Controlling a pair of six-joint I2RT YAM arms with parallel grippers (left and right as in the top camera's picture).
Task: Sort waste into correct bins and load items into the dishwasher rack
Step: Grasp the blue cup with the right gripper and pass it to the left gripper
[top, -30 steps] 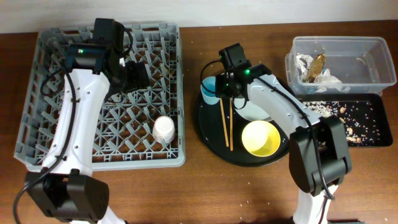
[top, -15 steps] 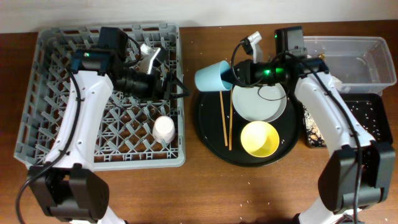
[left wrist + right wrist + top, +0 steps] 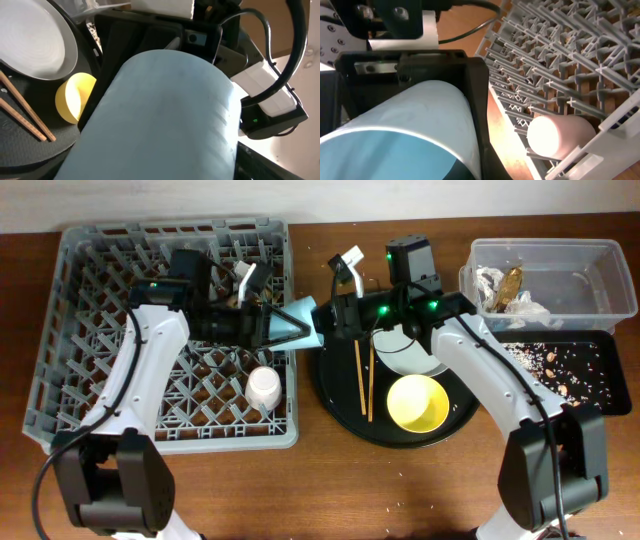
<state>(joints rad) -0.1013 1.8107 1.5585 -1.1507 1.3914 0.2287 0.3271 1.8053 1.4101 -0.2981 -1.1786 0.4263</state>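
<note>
The light-blue cup (image 3: 298, 326) hangs on its side over the right edge of the grey dishwasher rack (image 3: 100, 280). My right gripper (image 3: 324, 319) is shut on its wide rim end. My left gripper (image 3: 277, 326) is open, its fingers either side of the narrow base. The cup fills the left wrist view (image 3: 160, 115) and the right wrist view (image 3: 405, 120). The pink-white cup (image 3: 264, 388) lies in the rack. The white plate (image 3: 405, 362), the yellow bowl (image 3: 419, 402) and the two chopsticks (image 3: 364, 380) sit on the round black tray (image 3: 335, 395).
The clear tub (image 3: 590, 280) at the back right holds white napkins (image 3: 490, 280) and the brown-gold wrapper (image 3: 512, 283). The shallow black tray (image 3: 585, 375) in front of it holds scattered rice and brown bits. Rack pegs (image 3: 560, 50) stand below the cup.
My right gripper carried the light-blue cup left from above the round tray to the rack's edge. My left gripper reached right and now straddles the cup's base.
</note>
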